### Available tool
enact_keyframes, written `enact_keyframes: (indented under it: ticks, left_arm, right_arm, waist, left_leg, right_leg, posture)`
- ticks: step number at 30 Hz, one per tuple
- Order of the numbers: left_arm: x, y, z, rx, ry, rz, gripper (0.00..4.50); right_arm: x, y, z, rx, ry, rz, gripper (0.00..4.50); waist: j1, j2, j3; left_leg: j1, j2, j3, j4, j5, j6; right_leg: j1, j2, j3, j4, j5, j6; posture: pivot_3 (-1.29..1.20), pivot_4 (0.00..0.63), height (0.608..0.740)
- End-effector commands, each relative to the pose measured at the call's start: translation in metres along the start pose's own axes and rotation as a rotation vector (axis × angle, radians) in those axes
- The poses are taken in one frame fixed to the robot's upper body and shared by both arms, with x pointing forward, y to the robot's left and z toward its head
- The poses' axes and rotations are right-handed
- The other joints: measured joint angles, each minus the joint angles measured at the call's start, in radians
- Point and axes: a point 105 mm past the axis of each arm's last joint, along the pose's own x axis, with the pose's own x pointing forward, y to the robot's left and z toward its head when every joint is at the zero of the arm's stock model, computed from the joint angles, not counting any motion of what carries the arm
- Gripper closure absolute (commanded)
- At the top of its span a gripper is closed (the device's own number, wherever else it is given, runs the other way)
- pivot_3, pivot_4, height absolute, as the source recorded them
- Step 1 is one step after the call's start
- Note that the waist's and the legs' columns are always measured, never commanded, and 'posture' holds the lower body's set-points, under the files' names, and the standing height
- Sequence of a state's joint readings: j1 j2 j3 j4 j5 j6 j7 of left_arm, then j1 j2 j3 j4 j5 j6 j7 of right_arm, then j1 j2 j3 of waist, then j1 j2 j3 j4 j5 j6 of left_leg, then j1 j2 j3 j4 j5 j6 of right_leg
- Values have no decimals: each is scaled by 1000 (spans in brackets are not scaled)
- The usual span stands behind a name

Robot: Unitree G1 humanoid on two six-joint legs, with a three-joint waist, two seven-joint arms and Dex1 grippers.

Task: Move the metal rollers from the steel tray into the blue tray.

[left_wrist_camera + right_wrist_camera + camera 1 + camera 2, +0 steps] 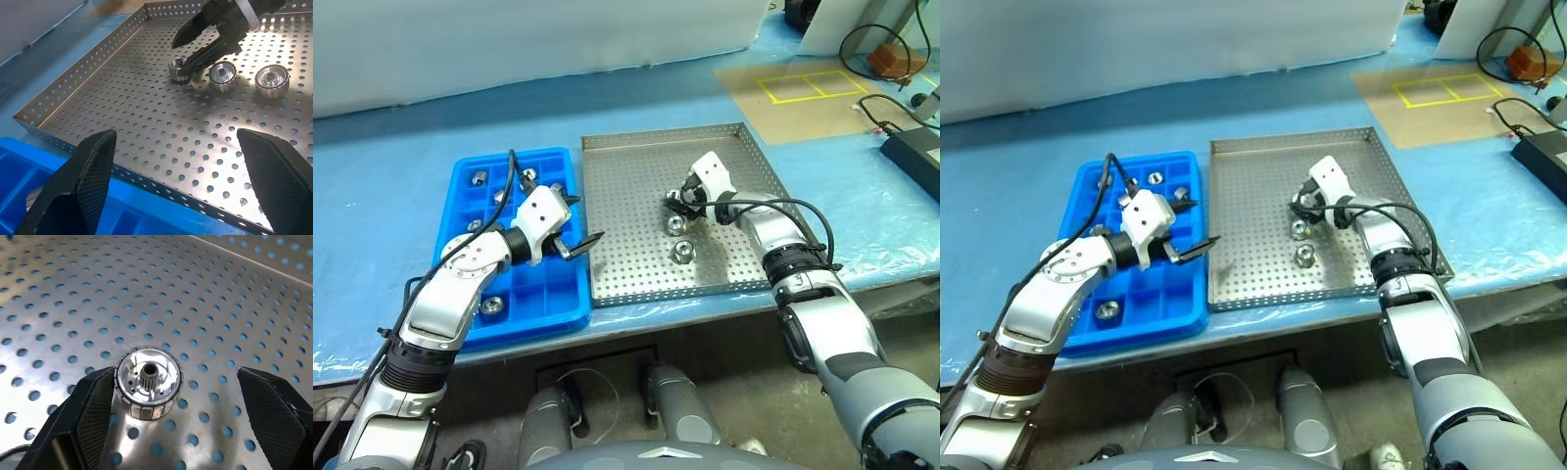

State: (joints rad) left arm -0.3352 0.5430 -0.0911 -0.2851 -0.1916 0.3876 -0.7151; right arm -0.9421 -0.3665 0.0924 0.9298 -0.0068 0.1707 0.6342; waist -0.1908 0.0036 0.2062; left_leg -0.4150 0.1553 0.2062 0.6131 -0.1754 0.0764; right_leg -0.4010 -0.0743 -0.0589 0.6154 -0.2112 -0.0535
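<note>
Right gripper [161,431]: fingers spread wide, nothing clamped. One metal roller [148,382] lies on its flat face between them, touching or nearly touching one finger [95,406] and well apart from the other [276,416], so it sits off-centre in the gap. In the head views this gripper [677,203] is low over the middle of the steel tray [636,166], pointing left, with its tips at the farthest of the rollers. Two more rollers rest on the perforated floor nearer the robot: one [676,224] just beside the fingertips, one [684,251] closer to the near rim. The left wrist view shows all three rollers in a short row, the right gripper's tips at the end one [179,68]. Left gripper [579,225]: fingers likewise wide apart and empty, held over the boundary between the blue tray [465,181] and the steel tray's left rim, pointing right. The blue tray lies just left of the steel tray, touching or almost touching it. Several rollers already sit in its compartments, e.g. far left [480,177] and near left [491,305].
</note>
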Motion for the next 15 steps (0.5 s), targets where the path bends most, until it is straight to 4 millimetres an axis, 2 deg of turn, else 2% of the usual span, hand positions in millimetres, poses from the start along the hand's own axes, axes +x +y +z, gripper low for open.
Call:
enact_keyframes:
  ticks: [1, 10, 15]
  left_arm:
    - [-1, -1, 9, 32, -32, 1, 356]
    - [0, 1, 10, 21, -38, 7, 356]
    - [0, 2, 10, 19, -38, 13, 356]
  right_arm:
    - [1, -1, 11, 16, -28, -6, 397]
    - [6, 14, 10, 13, -29, 36, 397]
    - [9, 18, 16, 26, -55, 39, 397]
  waist:
    - [-7, 0, 0]
    - [-18, 0, 0]
    - [-18, 0, 0]
  left_leg:
    - [0, 0, 0, 0, 0, 0]
    - [-1, 0, 0, 0, 0, 0]
    - [-1, 0, 0, 1, 0, 0]
  right_leg:
    - [0, 0, 0, 0, 0, 0]
    - [-1, 0, 0, 1, 0, 0]
    - [-1, 0, 0, 1, 0, 0]
  posture:
    - [-551, 150, 740]
    - [-553, 150, 740]
    - [-551, 150, 740]
